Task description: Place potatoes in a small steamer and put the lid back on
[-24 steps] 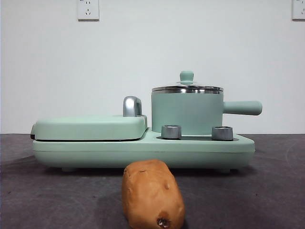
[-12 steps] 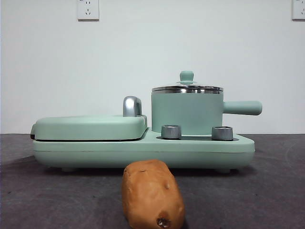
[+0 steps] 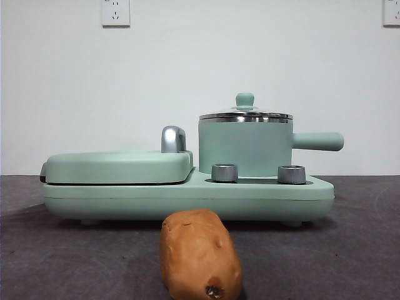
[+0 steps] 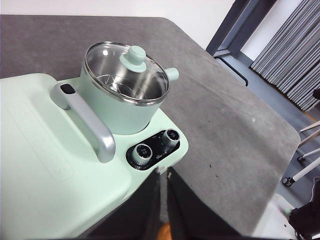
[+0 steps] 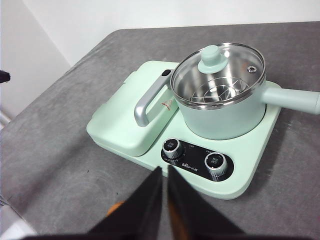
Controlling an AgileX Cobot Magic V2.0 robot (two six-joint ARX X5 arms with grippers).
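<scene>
One potato [image 3: 200, 255] nr front edge, lid [image 3: 245, 115] on steamer [image 3: 245, 147].

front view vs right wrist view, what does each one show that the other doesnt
Only the front view shows the whole potato lying on the table in front of the appliance, and the wall sockets.

Only the right wrist view shows down through the glass lid to the steel rack inside the small steamer, plus the right gripper, jaws nearly closed and holding nothing, above an orange sliver that is probably the potato.

Both show the lid seated on the steamer, its side handle, the two knobs and the flat green griddle.
</scene>
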